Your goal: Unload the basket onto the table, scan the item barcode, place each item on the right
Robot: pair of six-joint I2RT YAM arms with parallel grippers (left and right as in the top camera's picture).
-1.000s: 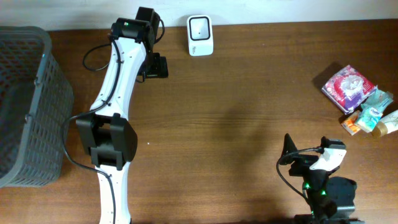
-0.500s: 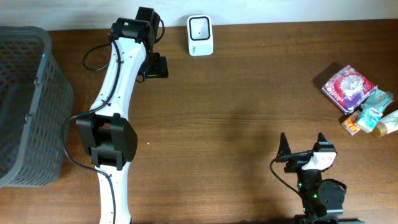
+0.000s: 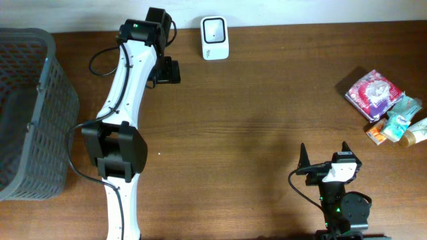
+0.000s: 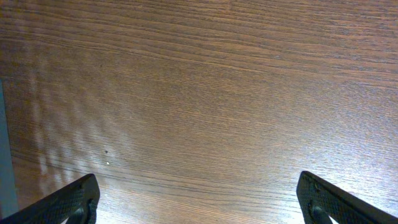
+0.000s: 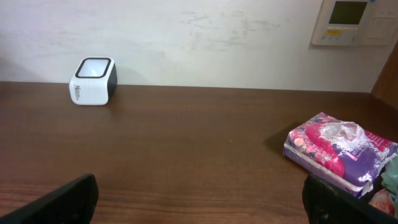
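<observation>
Dark brown wood-grain table (image 3: 253,100) pushed up against a plain off-white wall (image 5: 186,37), with a beige control panel (image 5: 354,22) mounted at the wall's upper right. Over on the left edge sits a big dark grey plastic mesh basket (image 3: 30,113), and all that shows inside is its own mesh walls and floor. The stuff to scan is piled loose on the far right of the table: a soft pink-and-purple plastic packet (image 5: 339,149) with a crinkly clear patch on top, lying flat, plus a couple of small teal sachets (image 3: 402,117), a little orange pack (image 3: 375,133) and a cream tube (image 3: 417,133) bunched right against it. No barcode can be made out from any view. The white boxy barcode scanner (image 3: 215,38) with its dark window facing up sits at the back edge near the wall, well apart from the pile. The left gripper (image 4: 199,202) is up near the scanner with its claw spread wide over bare wood, gripping nothing. The right gripper (image 5: 208,202) is raised at the front right, claw also wide apart, with the packet ahead on its right and the scanner on its left.
</observation>
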